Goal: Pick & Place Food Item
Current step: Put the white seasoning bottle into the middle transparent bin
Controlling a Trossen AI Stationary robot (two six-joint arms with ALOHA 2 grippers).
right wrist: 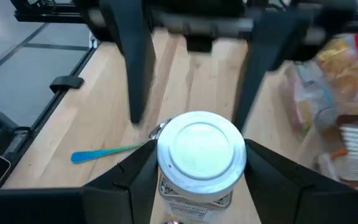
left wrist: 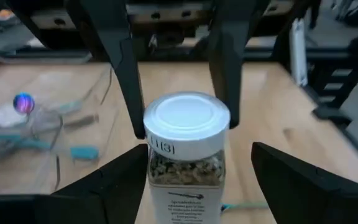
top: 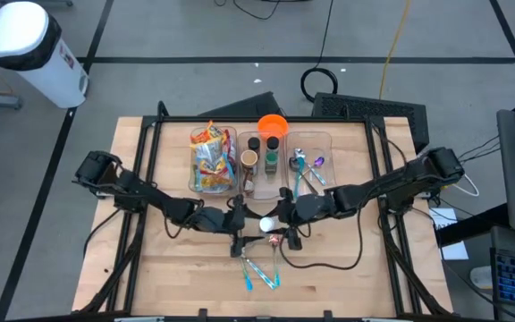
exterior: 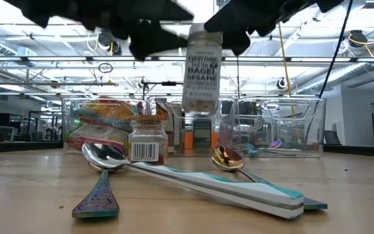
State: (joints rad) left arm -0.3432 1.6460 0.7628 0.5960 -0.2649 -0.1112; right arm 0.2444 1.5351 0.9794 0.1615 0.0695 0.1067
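High view: a pale wooden tabletop (top: 177, 268) fills the centre of the frame, and two dark arms reach in from either side to meet at its middle. Behind them sit three clear plastic bins (top: 307, 139) in a row. One holds bright crinkly snack bags (top: 211, 161).

Between the arms, lifted clear of the wood, is a clear glass seasoning jar with a white lid (top: 266, 224). The right pincer (right wrist: 197, 180) is clamped on it from both sides. The left pincer (left wrist: 191, 186) stands spread around the jar's body, with a gap showing on at least one side.

By my reading the pick is done and the jar is passing to the right arm. Carrying it to a bin and setting it down remain.

Teal-handled metal spoons (exterior: 239, 185) lie crossed on the tabletop, in front of a small barcode-labelled jar (exterior: 147, 144) in the middle bin.

The jar's label is mostly unreadable. From the low view, both pincers are cut off at the top edge.
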